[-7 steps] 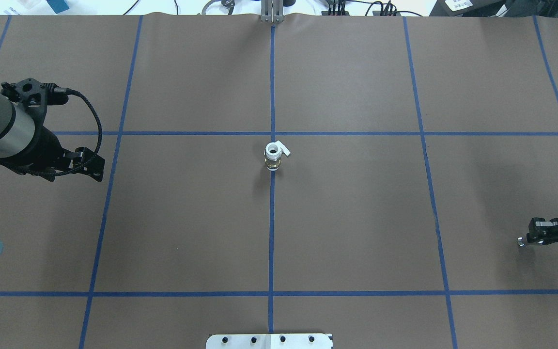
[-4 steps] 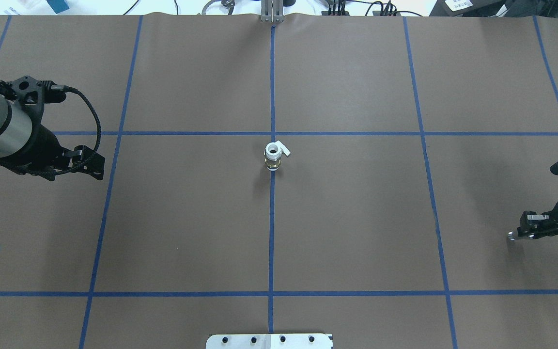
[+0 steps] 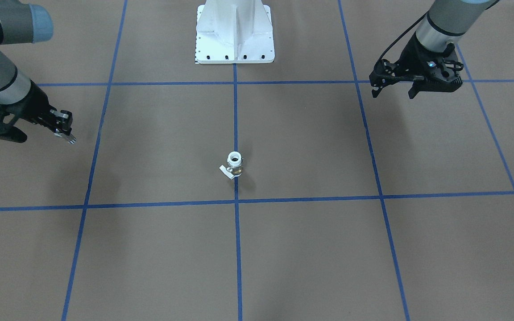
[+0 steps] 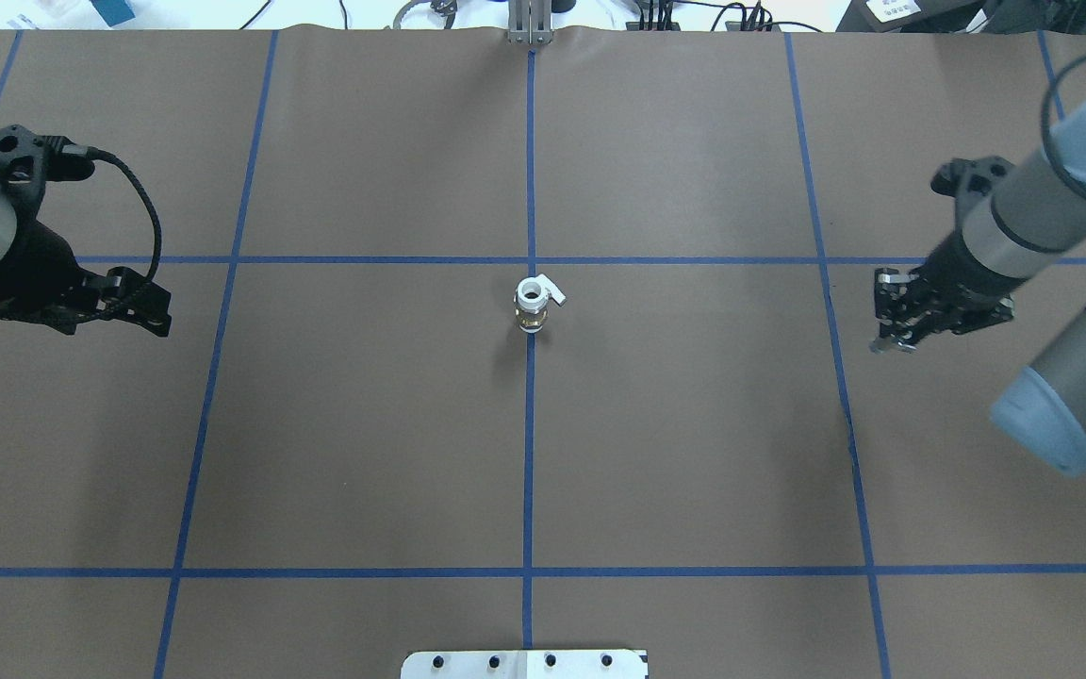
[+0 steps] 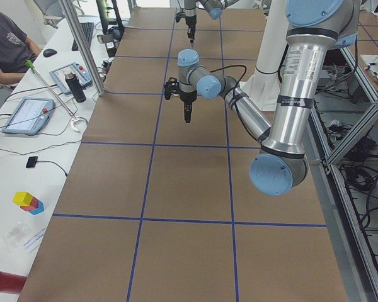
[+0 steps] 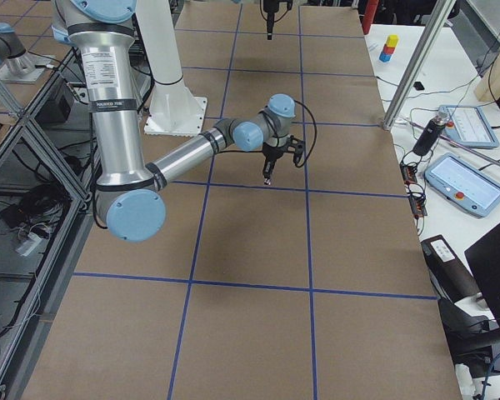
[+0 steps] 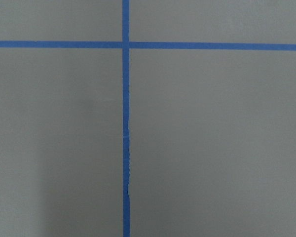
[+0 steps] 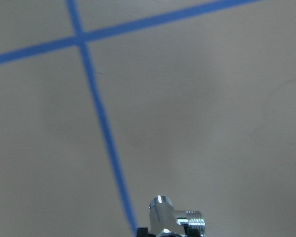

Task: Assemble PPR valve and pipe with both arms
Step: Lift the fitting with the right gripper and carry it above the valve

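The PPR valve point(image 4: 531, 302), white with a brass middle and a pale tab handle, stands upright on the centre blue line; it also shows in the front-facing view point(image 3: 234, 164). My right gripper point(image 4: 880, 345) is shut on the small silver pipe point(image 8: 171, 219) and holds it above the table, far right of the valve. In the front-facing view the right gripper point(image 3: 68, 136) is at the left. My left gripper point(image 4: 163, 326) is open and empty, far left of the valve; it also shows in the front-facing view point(image 3: 375, 91).
Brown paper with a blue tape grid point(image 4: 529, 471) covers the table. The white pedestal base point(image 3: 234, 33) stands at the robot's side. Operator desks with tablets point(image 5: 26, 114) and a person lie beyond the table's far edge.
My right gripper has moved inward and away from the robot with the pipe, and more of its arm is now in view. My left gripper has drifted slightly outward. The valve has not moved.
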